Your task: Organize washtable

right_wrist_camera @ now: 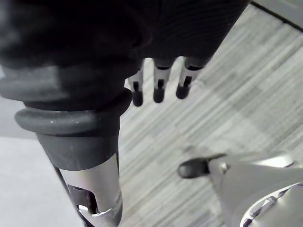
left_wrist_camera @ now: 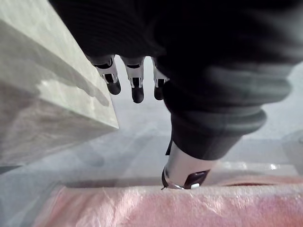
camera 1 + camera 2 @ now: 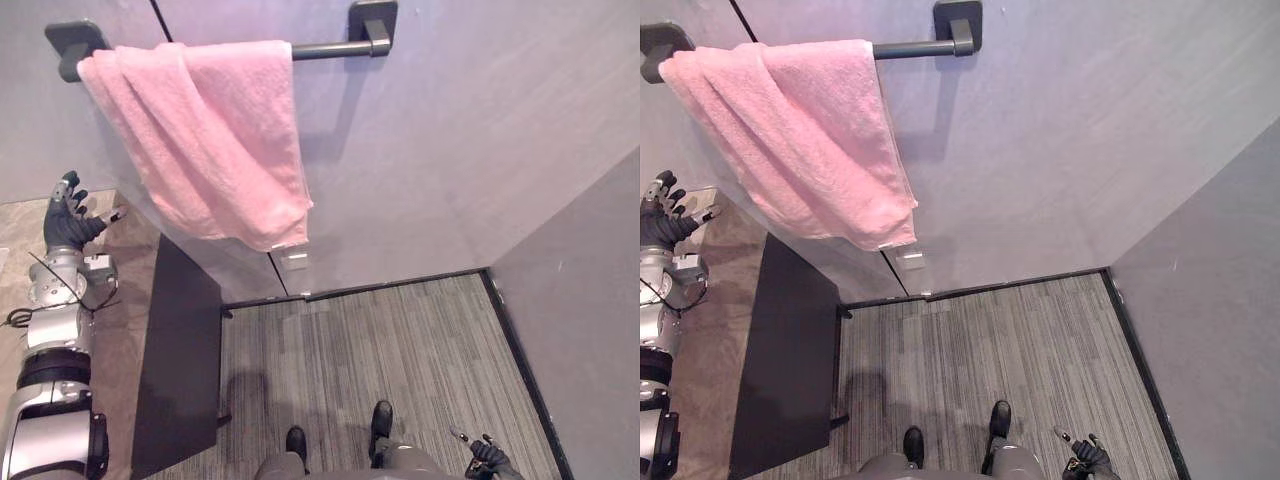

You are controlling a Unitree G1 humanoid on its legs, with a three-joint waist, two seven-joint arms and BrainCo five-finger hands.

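A pink towel (image 3: 215, 140) hangs folded over a dark wall bar (image 3: 325, 48), its lower corner drooping to the right. My left hand (image 3: 68, 220) is raised above the brown washtable top (image 3: 120, 330), just left of and below the towel's hanging edge. Its fingers (image 2: 137, 85) are straight and hold nothing; the left wrist view shows the towel (image 2: 165, 208) close past the thumb. Low at the bottom right my right hand (image 3: 488, 458) hangs above the floor, with relaxed, empty fingers (image 1: 158, 90).
The washtable's dark side panel (image 3: 180, 350) drops to a grey striped floor (image 3: 400, 340). Grey walls close the corner behind and on the right (image 3: 590, 300). A pale stone surface (image 2: 42, 94) lies beside my left hand.
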